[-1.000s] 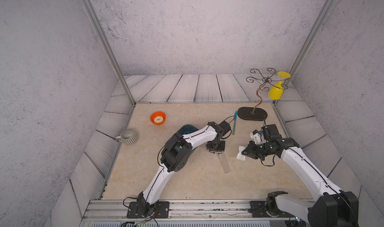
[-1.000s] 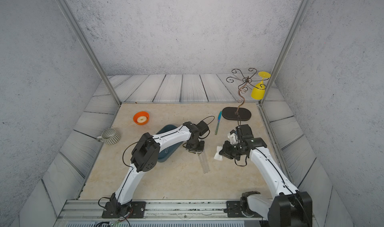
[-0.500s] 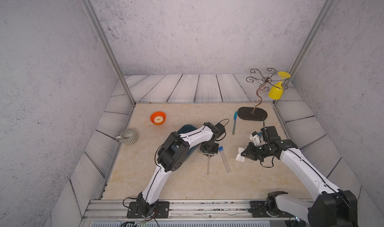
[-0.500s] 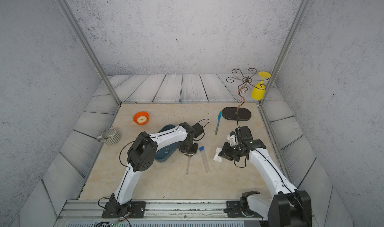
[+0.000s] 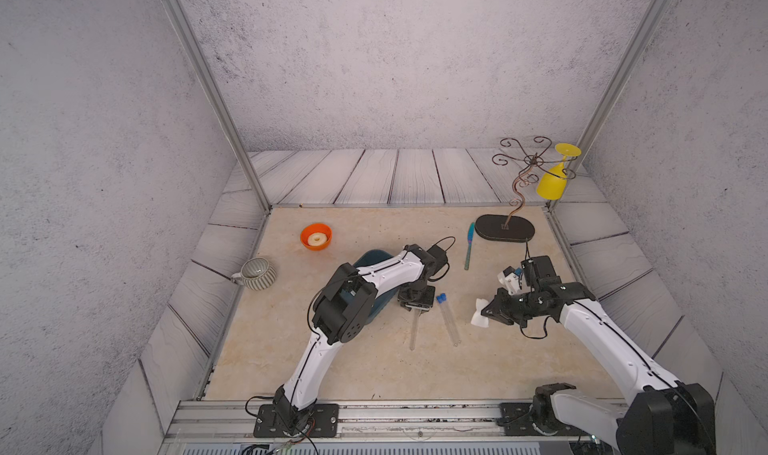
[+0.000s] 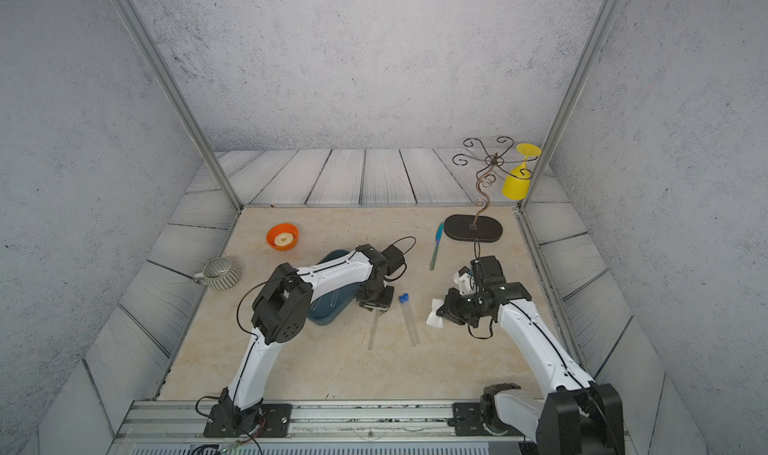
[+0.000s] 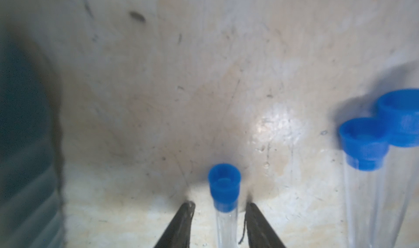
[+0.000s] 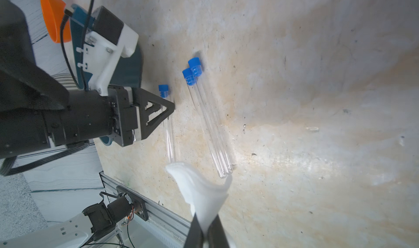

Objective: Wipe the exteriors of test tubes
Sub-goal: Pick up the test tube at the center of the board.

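Three clear test tubes with blue caps lie on the beige table. A single tube (image 5: pixel 413 328) (image 6: pixel 372 328) (image 8: pixel 169 126) lies with its cap end (image 7: pixel 224 188) between the fingers of my left gripper (image 5: pixel 415 307) (image 6: pixel 376 305) (image 7: pixel 220 205), which is open, with a gap on each side of the tube. A pair of tubes (image 5: pixel 449 320) (image 6: pixel 409 320) (image 7: pixel 362 145) (image 8: pixel 210 126) lies side by side to its right. Further right, my right gripper (image 5: pixel 488 311) (image 6: pixel 444 312) (image 8: pixel 205 233) is shut on a white cloth (image 5: pixel 480 313) (image 6: pixel 434 315) (image 8: pixel 201 194), well above the table.
A dark blue tray (image 5: pixel 374 261) lies under the left forearm. An orange bowl (image 5: pixel 316 236) and a striped mug (image 5: pixel 257 273) stand at the left. A teal-handled knife (image 5: pixel 469 245), a wire stand (image 5: pixel 505 228) and a yellow glass (image 5: pixel 552 182) are at the back right.
My left gripper has moved left, away from the pair. A single tube now lies under it, and its jaws have spread apart from that tube. The right arm has hardly moved.
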### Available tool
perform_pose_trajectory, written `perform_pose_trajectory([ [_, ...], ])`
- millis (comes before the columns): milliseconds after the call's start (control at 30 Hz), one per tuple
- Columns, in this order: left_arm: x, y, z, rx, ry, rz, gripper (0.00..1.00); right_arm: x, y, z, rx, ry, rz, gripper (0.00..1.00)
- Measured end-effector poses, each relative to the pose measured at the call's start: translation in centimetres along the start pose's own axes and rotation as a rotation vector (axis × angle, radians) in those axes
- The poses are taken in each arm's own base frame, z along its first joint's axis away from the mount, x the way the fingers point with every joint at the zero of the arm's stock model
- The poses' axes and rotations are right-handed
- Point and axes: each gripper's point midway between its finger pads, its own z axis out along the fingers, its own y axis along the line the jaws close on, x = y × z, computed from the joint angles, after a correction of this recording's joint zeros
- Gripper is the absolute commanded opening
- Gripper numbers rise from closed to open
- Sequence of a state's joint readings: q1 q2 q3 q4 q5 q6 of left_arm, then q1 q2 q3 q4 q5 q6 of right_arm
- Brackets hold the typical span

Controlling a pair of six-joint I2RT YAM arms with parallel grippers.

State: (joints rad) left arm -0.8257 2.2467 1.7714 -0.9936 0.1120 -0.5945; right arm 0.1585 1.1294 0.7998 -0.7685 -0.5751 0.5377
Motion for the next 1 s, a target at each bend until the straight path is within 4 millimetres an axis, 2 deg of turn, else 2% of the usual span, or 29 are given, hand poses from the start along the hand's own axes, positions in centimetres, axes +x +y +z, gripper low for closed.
perform_pose_trajectory([
  [333,-1.0,0.0,-0.2,0.005,-0.037,0.002,0.20,0.1,0.0,-0.1,-0.004,-0.003,-0.003,0.07],
  [867,-0.9,-0.8,-0.3,0.048,-0.028,-0.022,0.18,0.5,0.5,-0.2,-0.027,0.001,-0.015,0.07],
  [1000,-0.9,-1.4,-2.2,0.100,-0.041,-0.045,0.18,1.0,0.9,0.1,-0.032,0.019,-0.034,0.07],
])
